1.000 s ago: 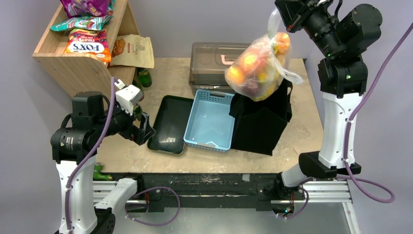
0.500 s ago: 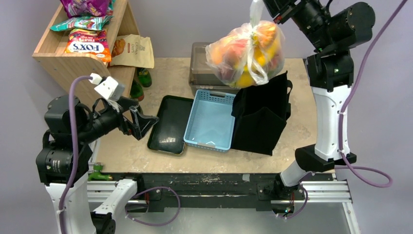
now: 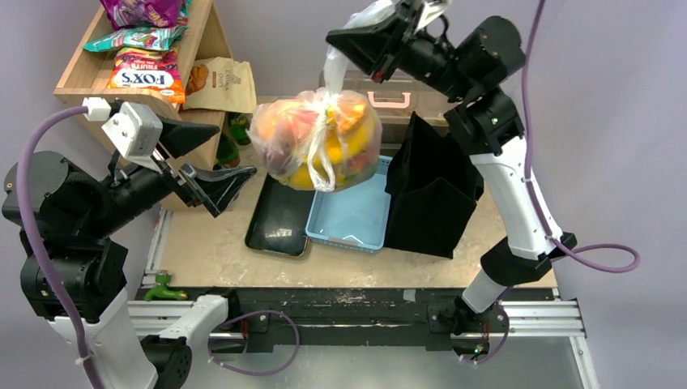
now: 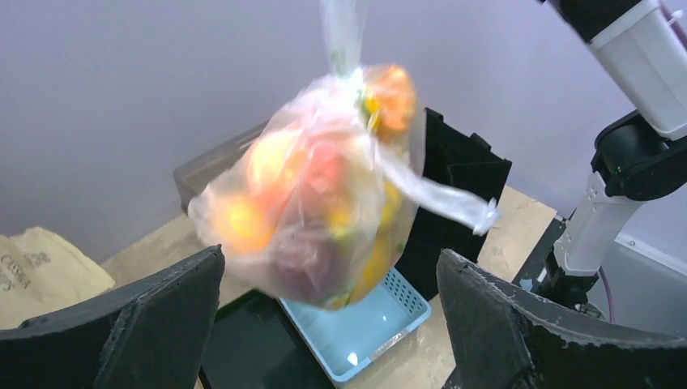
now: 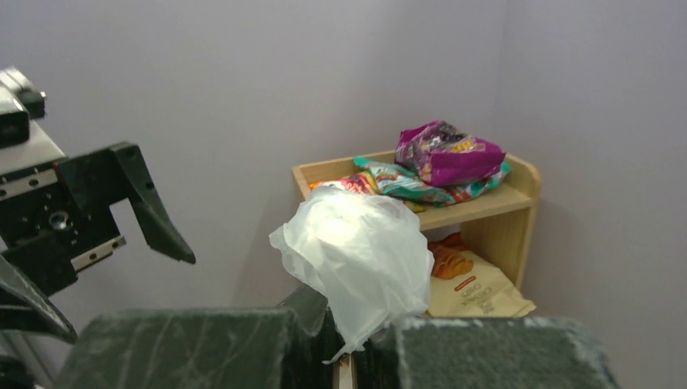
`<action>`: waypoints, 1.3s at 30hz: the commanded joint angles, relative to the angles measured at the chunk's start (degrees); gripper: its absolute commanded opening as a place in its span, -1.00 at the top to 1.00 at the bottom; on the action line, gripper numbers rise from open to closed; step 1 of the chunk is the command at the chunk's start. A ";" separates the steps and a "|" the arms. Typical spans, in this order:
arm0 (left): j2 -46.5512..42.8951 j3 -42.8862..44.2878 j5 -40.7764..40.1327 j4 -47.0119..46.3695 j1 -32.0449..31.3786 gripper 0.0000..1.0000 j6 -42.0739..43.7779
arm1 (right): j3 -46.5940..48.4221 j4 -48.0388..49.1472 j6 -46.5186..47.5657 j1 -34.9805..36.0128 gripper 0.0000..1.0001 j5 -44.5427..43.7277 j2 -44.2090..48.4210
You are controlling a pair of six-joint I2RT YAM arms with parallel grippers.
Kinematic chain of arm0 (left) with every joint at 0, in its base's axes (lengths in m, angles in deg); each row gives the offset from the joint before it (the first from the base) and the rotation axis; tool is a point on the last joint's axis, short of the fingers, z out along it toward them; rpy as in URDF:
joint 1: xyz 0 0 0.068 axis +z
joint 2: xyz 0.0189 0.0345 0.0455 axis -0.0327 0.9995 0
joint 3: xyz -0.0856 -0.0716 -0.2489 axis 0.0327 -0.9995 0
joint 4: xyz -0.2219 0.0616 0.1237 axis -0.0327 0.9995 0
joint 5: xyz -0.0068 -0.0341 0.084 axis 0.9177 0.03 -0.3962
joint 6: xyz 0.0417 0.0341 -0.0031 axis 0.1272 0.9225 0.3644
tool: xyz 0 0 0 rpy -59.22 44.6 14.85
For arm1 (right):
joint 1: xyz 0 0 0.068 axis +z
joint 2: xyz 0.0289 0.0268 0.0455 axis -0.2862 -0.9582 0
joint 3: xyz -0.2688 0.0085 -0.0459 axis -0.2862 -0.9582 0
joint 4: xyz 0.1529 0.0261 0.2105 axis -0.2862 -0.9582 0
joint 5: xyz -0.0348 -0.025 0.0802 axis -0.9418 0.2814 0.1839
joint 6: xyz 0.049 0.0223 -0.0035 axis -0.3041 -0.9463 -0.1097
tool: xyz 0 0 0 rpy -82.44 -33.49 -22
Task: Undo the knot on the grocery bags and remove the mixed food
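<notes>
The clear grocery bag (image 3: 316, 142) hangs in the air above the black tray and the blue basket. Mixed food shows through it as orange, yellow and red shapes (image 4: 308, 194). The whitish knot (image 3: 326, 97) sits at the bag's top and also shows in the left wrist view (image 4: 344, 65). My right gripper (image 3: 350, 42) is shut on the bag's loose plastic tail (image 5: 356, 259) above the knot and carries the whole bag. My left gripper (image 3: 217, 162) is open and empty, left of the bag and facing it; the bag hangs beyond its fingers (image 4: 121, 324).
A black fabric bag (image 3: 433, 190) stands right of the blue basket (image 3: 348, 219). A black tray (image 3: 279, 219) lies left of the basket. A clear lidded box (image 3: 405, 93) is behind. A wooden shelf (image 3: 121, 105) with snack packets stands at the far left.
My right arm has swung the bag left, from above the black fabric bag to above the tray and basket. My left arm has risen and turned its open gripper towards the bag.
</notes>
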 commanded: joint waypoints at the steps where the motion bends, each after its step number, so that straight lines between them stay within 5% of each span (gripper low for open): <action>1: 2.51 1.33 4.02 -6.12 0.29 -1.00 -0.31 | -3.31 3.63 4.24 3.60 1.00 0.00 2.69; 9: 7.42 -0.31 9.75 -4.58 -0.28 -1.00 5.08 | -9.26 1.63 7.89 8.60 1.00 0.39 3.11; 15: 6.80 -8.81 -1.78 -3.06 -10.44 -1.00 10.96 | -15.78 3.21 8.13 11.48 1.00 -1.23 5.36; 19: 7.06 -14.09 -1.12 -8.14 -12.22 -1.00 7.61 | -17.39 3.89 7.62 13.48 1.00 -2.23 5.67; 26: -0.62 -36.33 -1.40 -27.04 -14.02 -0.98 5.24 | -17.43 4.29 6.51 16.32 1.00 -4.97 5.32; 32: -1.77 -41.22 -3.82 -30.16 -14.11 -0.76 4.18 | -18.10 3.30 7.20 18.66 1.00 -6.00 5.51; 39: -1.56 -42.67 -1.87 -34.51 -14.66 0.20 2.57 | -19.52 4.15 6.64 19.89 1.00 -7.15 5.20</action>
